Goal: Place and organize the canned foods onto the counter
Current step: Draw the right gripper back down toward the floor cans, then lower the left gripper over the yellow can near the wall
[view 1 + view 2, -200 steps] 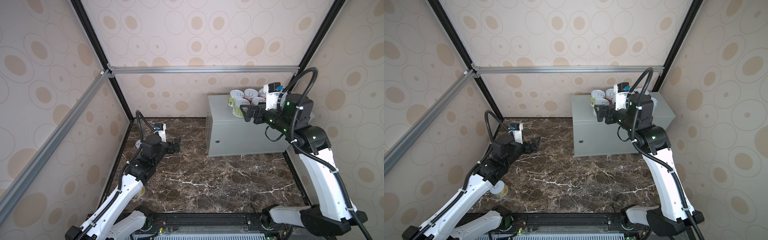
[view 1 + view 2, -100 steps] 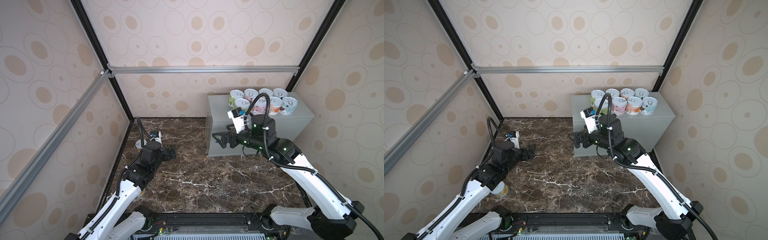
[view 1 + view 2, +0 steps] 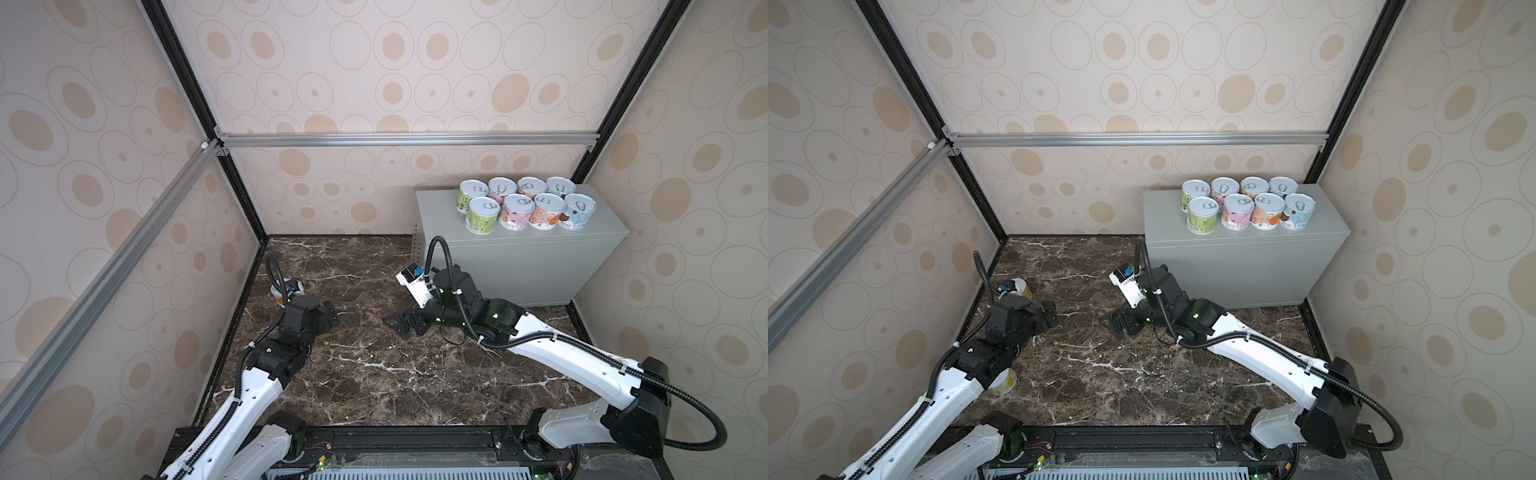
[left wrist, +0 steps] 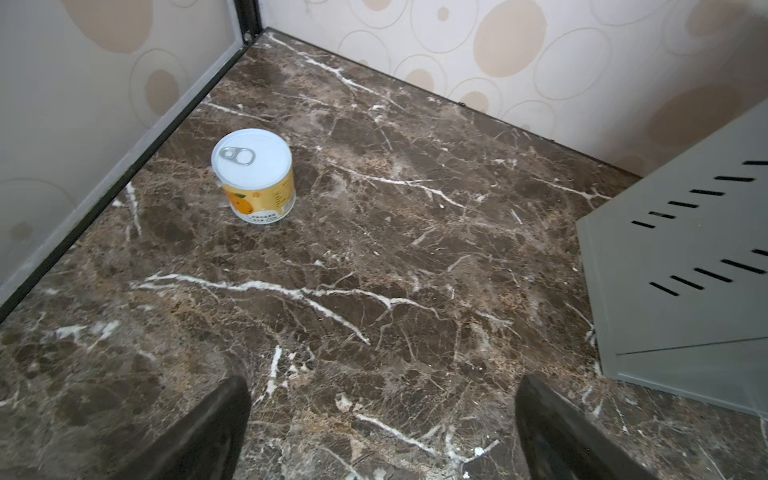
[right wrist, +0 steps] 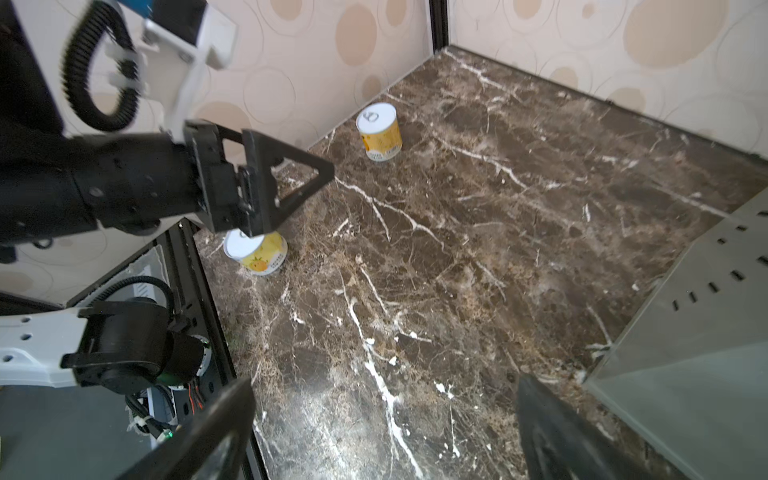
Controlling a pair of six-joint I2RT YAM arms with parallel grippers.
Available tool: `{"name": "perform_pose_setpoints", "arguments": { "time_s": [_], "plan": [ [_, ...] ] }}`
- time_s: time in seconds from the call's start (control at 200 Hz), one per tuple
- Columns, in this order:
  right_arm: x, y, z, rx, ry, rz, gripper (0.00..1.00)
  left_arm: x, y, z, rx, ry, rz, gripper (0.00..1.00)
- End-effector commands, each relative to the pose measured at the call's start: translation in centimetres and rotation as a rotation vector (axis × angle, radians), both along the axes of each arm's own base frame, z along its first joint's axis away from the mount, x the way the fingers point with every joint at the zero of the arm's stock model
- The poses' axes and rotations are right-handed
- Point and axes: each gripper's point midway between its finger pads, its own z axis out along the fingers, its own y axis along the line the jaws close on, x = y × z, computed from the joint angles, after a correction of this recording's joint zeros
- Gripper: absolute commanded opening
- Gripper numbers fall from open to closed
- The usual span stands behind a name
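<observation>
Left pincer [image 3: 331,317]: jaws wide apart, nothing between them; well above the marble floor [image 3: 374,374], facing the back left corner.
Right pincer [image 3: 398,326]: jaws spread wide, empty; well above mid-floor, in front of the desk [image 3: 519,266], well apart from every tin.
Far yellow tin [image 4: 253,174]: upright on the floor near the back left corner, ahead of the left pincer and off its centre line in the left wrist view; not touched.
Near yellow tin [image 5: 255,253]: upright by the floor's left edge, largely hidden beneath the left arm [image 3: 980,357] in a top view.
Eight tins [image 3: 517,212]: upright on the desk in two rows of four, green to light blue, close together.
Desk: bare top shows in front of the rows and at both ends.
Step in hand: judged a reach for the two yellow tins; eight of ten placed.
Next move calls for: the left pincer to swing onto the far tin's line, advance until the jaws straddle its label, then close; the near tin likely needs the arm above it out of the way first.
</observation>
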Motion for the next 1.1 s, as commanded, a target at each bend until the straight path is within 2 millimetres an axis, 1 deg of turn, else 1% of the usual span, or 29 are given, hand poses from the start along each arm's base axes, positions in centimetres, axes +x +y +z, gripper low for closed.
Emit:
{"name": "perform_pose_setpoints", "arguments": {
  "time_s": [0.0, 0.11, 0.21, 0.36, 0.485, 0.6, 0.775, 0.94, 1.09],
  "plan": [
    [0.1, 1.1, -0.4, 0.057, 0.001, 0.013, 1.0, -0.3, 1.8, -0.3, 0.011, 0.023, 0.085, 0.99],
    [0.2, 1.5, -2.4, 0.032, 0.032, 0.023, 1.0, -0.9, 3.9, -0.5, 0.049, 0.056, 0.147, 0.99],
    [0.2, 1.9, -4.4, 0.02, 0.056, 0.03, 1.0, -1.0, 5.2, -0.8, 0.05, 0.077, 0.184, 0.99],
    [0.2, 2.8, -7.6, 0.011, 0.117, 0.044, 1.0, -0.1, 6.1, -1.1, 0.03, 0.09, 0.191, 0.99],
    [0.2, 3.5, -9.6, -0.005, 0.158, 0.062, 0.99, 0.9, 6.8, -1.9, -0.014, 0.112, 0.197, 0.99],
    [0.3, 3.5, -10.5, -0.018, 0.171, 0.052, 0.98, 2.0, 7.3, -2.6, -0.058, 0.128, 0.192, 0.99],
    [0.6, 2.7, -12.0, -0.038, 0.165, 0.01, 0.98, 3.7, 8.2, -3.4, -0.047, 0.157, 0.209, 0.99],
    [0.9, 2.4, -11.9, -0.038, 0.146, -0.006, 0.98, 5.6, 8.5, -3.5, -0.039, 0.16, 0.207, 0.99],
    [1.0, 2.1, -12.5, -0.049, 0.144, -0.023, 0.98, 7.2, 8.8, -3.5, -0.017, 0.153, 0.205, 0.99]
  ]
}}
